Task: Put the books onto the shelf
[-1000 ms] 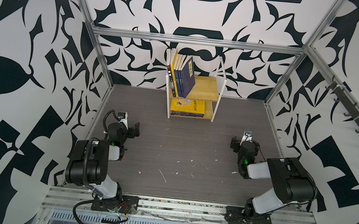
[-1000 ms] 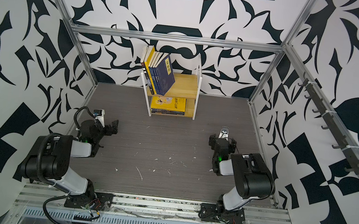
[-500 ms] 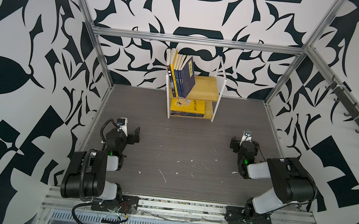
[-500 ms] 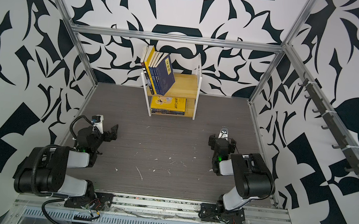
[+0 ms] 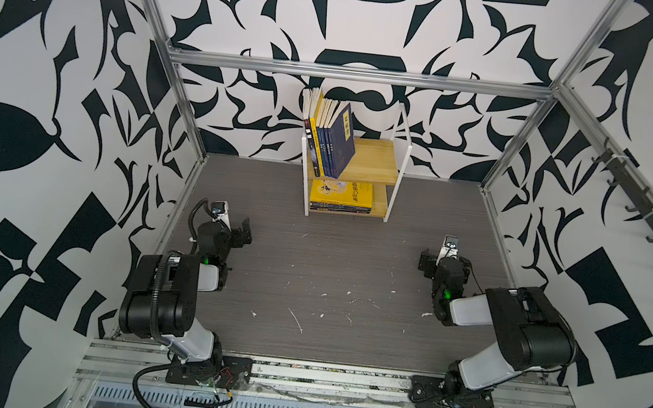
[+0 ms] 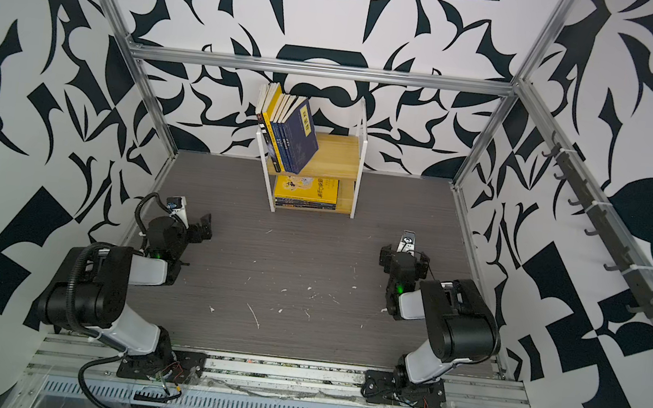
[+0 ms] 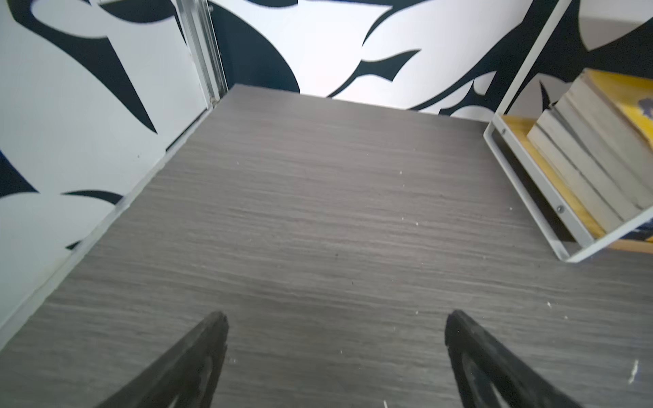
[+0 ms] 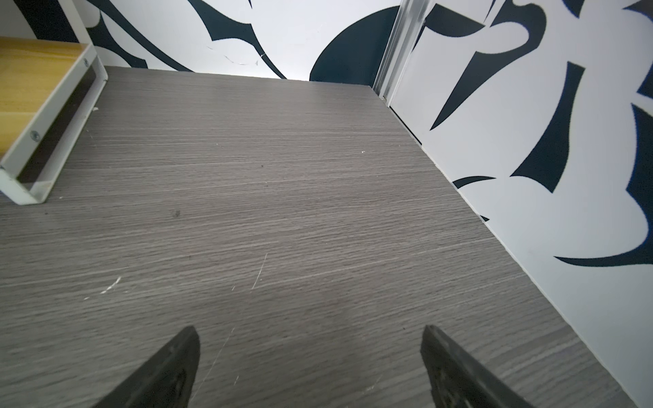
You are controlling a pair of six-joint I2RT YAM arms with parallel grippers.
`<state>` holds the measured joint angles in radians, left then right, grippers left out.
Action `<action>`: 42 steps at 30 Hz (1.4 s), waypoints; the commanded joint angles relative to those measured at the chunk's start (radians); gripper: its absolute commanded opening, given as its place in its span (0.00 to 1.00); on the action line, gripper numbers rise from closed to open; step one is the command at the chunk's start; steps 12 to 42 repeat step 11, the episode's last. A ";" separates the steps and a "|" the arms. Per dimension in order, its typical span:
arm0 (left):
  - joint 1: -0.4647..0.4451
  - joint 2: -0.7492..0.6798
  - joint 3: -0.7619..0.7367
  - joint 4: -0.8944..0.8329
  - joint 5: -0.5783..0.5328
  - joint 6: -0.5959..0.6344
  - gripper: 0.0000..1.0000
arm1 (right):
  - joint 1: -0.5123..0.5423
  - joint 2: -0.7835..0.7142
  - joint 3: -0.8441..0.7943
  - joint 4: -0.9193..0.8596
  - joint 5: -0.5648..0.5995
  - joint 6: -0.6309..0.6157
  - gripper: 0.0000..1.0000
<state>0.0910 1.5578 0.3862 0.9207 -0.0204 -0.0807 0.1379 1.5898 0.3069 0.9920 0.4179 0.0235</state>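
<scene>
Books (image 5: 330, 138), thin navy and yellow paperbacks: none between my jaws. My left gripper (image 7: 335, 318) has its black jaws spread wide, with only bare table between them. My right gripper (image 8: 309, 332) reads the same, wide apart and empty. Both hang low over the near half of the dark grey wood-grain table (image 5: 330, 264), one by the left wall and one by the right wall, well apart.

Moving outward, no view shows a book lying on the table. Every one I can see sits on the small two-tier shelf (image 5: 375, 162) of yellowish wooden boards in a thin white metal frame, at the far middle against the back wall.
- Upper tier: a standing row leans toward the left end, navy cover outermost. The right part of the board is bare.
- Lower tier: a flat stack (image 5: 340, 194) with a bright yellow cover on top.

Judgement: the task looks done, or very nearly. I find nothing left to pick up. The leaning row may slump if bumped.

Surroundings:
- White flecks and scratches (image 5: 297, 321) on the near table.
- A rail of dark hooks (image 5: 649, 217) on the right wall.
- Nothing stands between either gripper and the shelf.
</scene>
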 commanded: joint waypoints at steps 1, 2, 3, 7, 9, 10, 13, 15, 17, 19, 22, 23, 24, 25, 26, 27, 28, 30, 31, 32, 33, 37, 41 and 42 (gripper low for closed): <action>-0.002 -0.009 -0.004 -0.035 0.002 -0.011 1.00 | -0.004 -0.014 0.016 0.022 0.002 0.006 1.00; -0.001 -0.009 -0.004 -0.035 0.002 -0.010 1.00 | -0.004 -0.016 0.017 0.022 0.002 0.006 1.00; -0.001 -0.009 -0.004 -0.034 0.003 -0.009 1.00 | -0.004 -0.014 0.016 0.022 0.002 0.007 1.00; 0.000 -0.002 -0.009 -0.017 -0.003 -0.011 1.00 | -0.004 -0.014 0.016 0.022 0.002 0.006 1.00; 0.000 -0.009 -0.018 -0.005 -0.014 -0.012 1.00 | -0.004 -0.014 0.017 0.022 0.002 0.007 1.00; 0.000 -0.017 -0.045 0.028 -0.010 -0.013 1.00 | -0.004 -0.014 0.016 0.022 0.002 0.007 1.00; 0.001 -0.025 -0.083 0.104 0.005 -0.008 1.00 | -0.004 -0.015 0.016 0.022 0.002 0.006 1.00; 0.001 -0.025 -0.083 0.104 0.005 -0.008 1.00 | -0.004 -0.015 0.016 0.022 0.002 0.006 1.00; 0.001 -0.025 -0.083 0.104 0.005 -0.008 1.00 | -0.004 -0.015 0.016 0.022 0.002 0.006 1.00; 0.001 -0.025 -0.083 0.104 0.005 -0.008 1.00 | -0.004 -0.015 0.016 0.022 0.002 0.006 1.00; 0.001 -0.025 -0.083 0.104 0.005 -0.008 1.00 | -0.004 -0.015 0.016 0.022 0.002 0.006 1.00; 0.001 -0.025 -0.083 0.104 0.005 -0.008 1.00 | -0.004 -0.015 0.016 0.022 0.002 0.006 1.00; 0.001 -0.025 -0.083 0.104 0.005 -0.008 1.00 | -0.004 -0.015 0.016 0.022 0.002 0.006 1.00; 0.001 -0.025 -0.083 0.104 0.005 -0.008 1.00 | -0.004 -0.015 0.016 0.022 0.002 0.006 1.00; 0.001 -0.025 -0.083 0.104 0.005 -0.008 1.00 | -0.004 -0.015 0.016 0.022 0.002 0.006 1.00; 0.001 -0.025 -0.083 0.104 0.005 -0.008 1.00 | -0.004 -0.015 0.016 0.022 0.002 0.006 1.00; 0.001 -0.025 -0.083 0.104 0.005 -0.008 1.00 | -0.004 -0.015 0.016 0.022 0.002 0.006 1.00; 0.001 -0.025 -0.083 0.104 0.005 -0.008 1.00 | -0.004 -0.015 0.016 0.022 0.002 0.006 1.00; 0.001 -0.025 -0.083 0.104 0.005 -0.008 1.00 | -0.004 -0.015 0.016 0.022 0.002 0.006 1.00; 0.001 -0.025 -0.083 0.104 0.005 -0.008 1.00 | -0.004 -0.015 0.016 0.022 0.002 0.006 1.00; 0.001 -0.025 -0.083 0.104 0.005 -0.008 1.00 | -0.004 -0.015 0.016 0.022 0.002 0.006 1.00; 0.001 -0.025 -0.083 0.104 0.005 -0.008 1.00 | -0.004 -0.015 0.016 0.022 0.002 0.006 1.00; 0.001 -0.025 -0.083 0.104 0.005 -0.008 1.00 | -0.004 -0.015 0.016 0.022 0.002 0.006 1.00; 0.001 -0.025 -0.083 0.104 0.005 -0.008 1.00 | -0.004 -0.015 0.016 0.022 0.002 0.006 1.00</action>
